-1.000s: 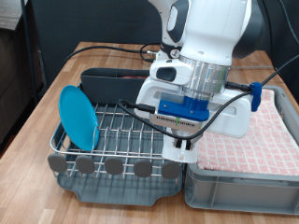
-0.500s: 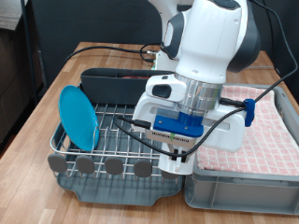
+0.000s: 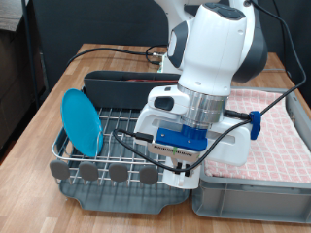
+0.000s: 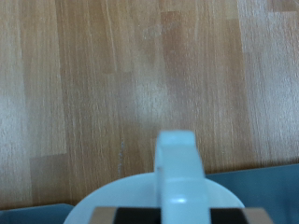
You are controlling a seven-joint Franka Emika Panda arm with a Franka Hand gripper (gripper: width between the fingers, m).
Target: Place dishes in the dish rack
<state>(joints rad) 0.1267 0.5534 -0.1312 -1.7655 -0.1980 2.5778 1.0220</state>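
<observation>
The bright-blue plate stands on edge in the left part of the dish rack, a silver wire grid in a dark grey tray. My gripper hangs low over the rack's right end in the exterior view, plainly visible below the arm's white body. In the wrist view the white mug sits between my fingers, its handle pointing away over the wooden table. The gripper is shut on the mug. The wooden spoon is out of view.
A grey bin lined with pink checkered cloth stands right of the rack in the exterior view. A long dark object and black cables lie behind the rack. Round grey discs line the rack's front edge.
The arm has moved down and slightly towards the exterior view's bottom over the rack's right end, carrying the mug lower. The blue plate has not moved.
</observation>
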